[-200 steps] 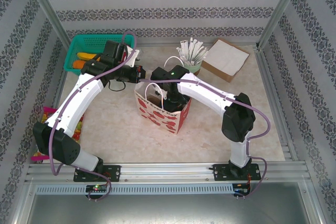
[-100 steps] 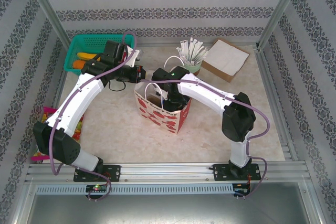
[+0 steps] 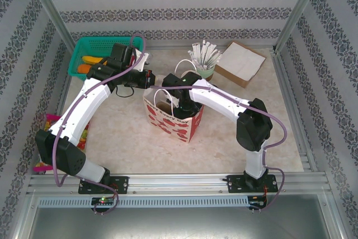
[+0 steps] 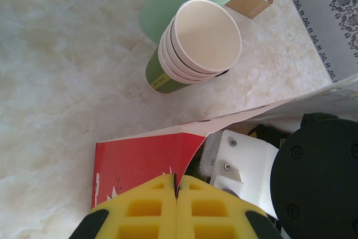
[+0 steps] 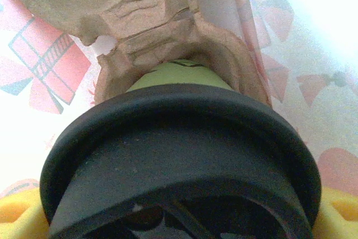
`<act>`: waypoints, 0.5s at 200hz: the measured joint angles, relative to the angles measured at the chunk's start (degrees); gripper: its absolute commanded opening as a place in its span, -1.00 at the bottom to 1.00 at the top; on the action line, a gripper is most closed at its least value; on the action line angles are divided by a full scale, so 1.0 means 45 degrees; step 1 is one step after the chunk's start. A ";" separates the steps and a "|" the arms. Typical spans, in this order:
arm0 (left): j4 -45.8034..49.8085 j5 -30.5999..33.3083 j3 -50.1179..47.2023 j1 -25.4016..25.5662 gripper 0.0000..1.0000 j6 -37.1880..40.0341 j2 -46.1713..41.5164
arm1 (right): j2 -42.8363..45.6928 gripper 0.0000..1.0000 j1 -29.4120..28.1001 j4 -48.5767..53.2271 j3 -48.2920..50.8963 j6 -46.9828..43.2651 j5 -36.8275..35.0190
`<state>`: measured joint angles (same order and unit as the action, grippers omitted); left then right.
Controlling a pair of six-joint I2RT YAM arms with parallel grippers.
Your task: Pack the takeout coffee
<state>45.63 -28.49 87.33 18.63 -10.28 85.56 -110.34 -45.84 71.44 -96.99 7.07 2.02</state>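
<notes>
The takeout coffee (image 5: 178,76), a green cup with a black lid (image 5: 179,138), sits low in a pocket of a brown cardboard carrier (image 5: 140,20) inside the paper bag. My right gripper (image 5: 179,216) is shut on it, a yellow pad (image 5: 15,216) on each side of the lid. From above, the right gripper (image 3: 182,100) reaches down into the red-and-white paper bag (image 3: 174,120). My left gripper (image 4: 178,186) is shut on the bag's top edge (image 4: 145,155), seen from above at the bag's back left corner (image 3: 147,80).
A stack of lidless cups (image 4: 196,43) and a green cup of white-wrapped sticks (image 3: 204,60) stand just behind the bag. A cardboard box (image 3: 240,62) lies at the back right, a green basket (image 3: 89,54) at the back left. Colourful packets (image 3: 47,138) lie at the left edge.
</notes>
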 measured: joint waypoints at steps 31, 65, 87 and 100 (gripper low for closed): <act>0.0000 0.0000 0.0000 0.0000 -1.00 -0.0010 0.0000 | 0.0000 0.31 0.0000 -0.0151 0.0185 0.0000 0.0000; 0.0000 0.0000 0.0000 0.0000 -1.00 -0.0010 0.0000 | 0.0000 0.31 0.0000 -0.0345 0.0340 0.0005 0.0000; 0.0000 0.0000 0.0000 0.0000 -1.00 -0.0044 0.0000 | 0.0000 0.31 0.0000 -0.0423 0.0427 0.0010 0.0005; 0.0000 0.0000 0.0000 0.0000 -1.00 -0.0049 0.0000 | 0.0000 0.31 0.0000 -0.0423 0.0427 0.0010 0.0005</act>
<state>45.63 -28.49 87.33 18.63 -10.50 85.56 -110.34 -45.84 69.54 -95.07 7.11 2.04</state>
